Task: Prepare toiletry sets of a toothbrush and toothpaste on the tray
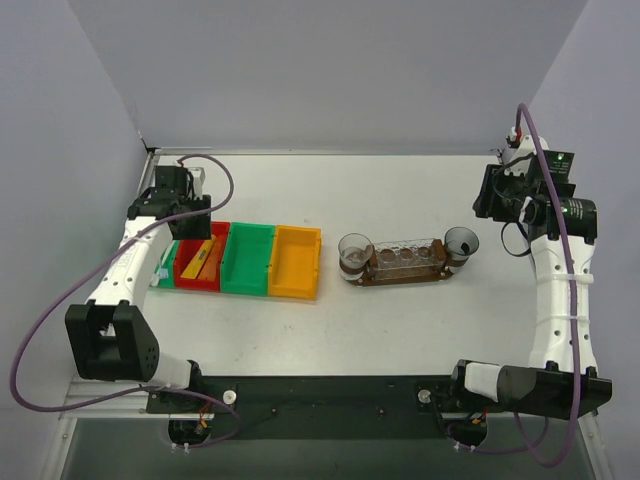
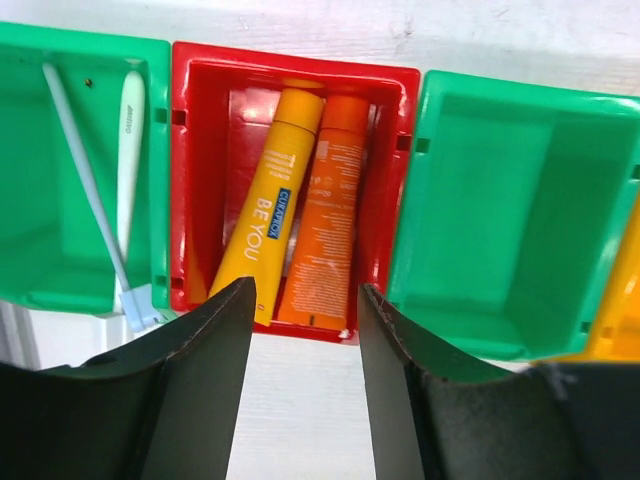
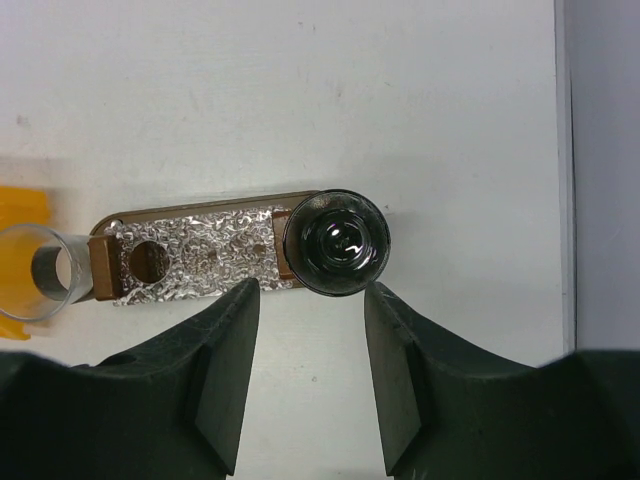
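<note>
— left tool [image 2: 305,292], state?
— half open, nothing between the fingers. hovering at the lower edge of the red bin [image 2: 195,170], bottom centre of the left wrist frame.
— toothpaste, location?
— both inside the red bin, lying side by side and touching: yellow tube [image 2: 268,215] on the left, orange tube [image 2: 328,215] on the right, wider ends toward the bottom of the frame.
— toothbrushes?
— in the green bin [image 2: 30,250] at the left edge, just beside the red one. slanted toothbrush [image 2: 85,180] running from upper left to lower right; upright toothbrush [image 2: 128,150] next to it, the two crossing low down.
— right tool [image 3: 312,290]?
— also partly open and empty, over bare counter [image 3: 300,100], just below the tray [image 3: 200,252] in the right wrist frame.
— tray, position?
— centre right of the top view, well apart from the bins. dark cup [image 3: 337,243] on its right end, clear cup [image 3: 40,272] at its left end.
</note>
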Robot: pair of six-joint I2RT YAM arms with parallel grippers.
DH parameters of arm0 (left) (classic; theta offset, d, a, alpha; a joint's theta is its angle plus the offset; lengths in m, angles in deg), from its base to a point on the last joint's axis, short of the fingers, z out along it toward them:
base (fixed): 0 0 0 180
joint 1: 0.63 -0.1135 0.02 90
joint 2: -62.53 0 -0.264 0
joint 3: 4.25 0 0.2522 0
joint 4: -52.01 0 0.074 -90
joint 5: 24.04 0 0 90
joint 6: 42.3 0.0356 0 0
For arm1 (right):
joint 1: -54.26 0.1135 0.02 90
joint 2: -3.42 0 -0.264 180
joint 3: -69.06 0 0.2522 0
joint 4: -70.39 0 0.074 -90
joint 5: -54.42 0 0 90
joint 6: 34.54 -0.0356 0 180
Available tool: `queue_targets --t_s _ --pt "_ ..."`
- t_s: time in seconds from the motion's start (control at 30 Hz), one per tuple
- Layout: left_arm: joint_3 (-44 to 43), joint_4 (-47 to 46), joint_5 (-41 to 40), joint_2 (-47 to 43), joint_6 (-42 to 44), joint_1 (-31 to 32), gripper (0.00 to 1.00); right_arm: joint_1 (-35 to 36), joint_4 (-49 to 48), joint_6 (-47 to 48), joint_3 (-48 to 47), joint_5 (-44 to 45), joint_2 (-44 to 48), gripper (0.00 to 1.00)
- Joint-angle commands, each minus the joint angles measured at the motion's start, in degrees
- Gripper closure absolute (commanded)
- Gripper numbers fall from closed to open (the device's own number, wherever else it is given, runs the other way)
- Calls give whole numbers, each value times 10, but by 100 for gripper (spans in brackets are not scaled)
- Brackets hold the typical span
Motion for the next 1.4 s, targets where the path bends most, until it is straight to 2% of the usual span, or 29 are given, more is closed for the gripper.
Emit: queue_targets --t_s 0.0,0.2,0.57,1.37 --pt "-36 -14 -31 37 69 -5 46 1 -6 -17 -23 -9 -4 58" --pt "-38 -31 -38 95 81 -7 53 1 -6 -31 -21 -18 -12 59" --pt "-71 -36 -53 187 91 -8 53 1 -8 -43 -23 -31 -25 60" --pt "-43 -48 -68 264 77 -8 49 3 -10 -43 -2 -31 -19 61"
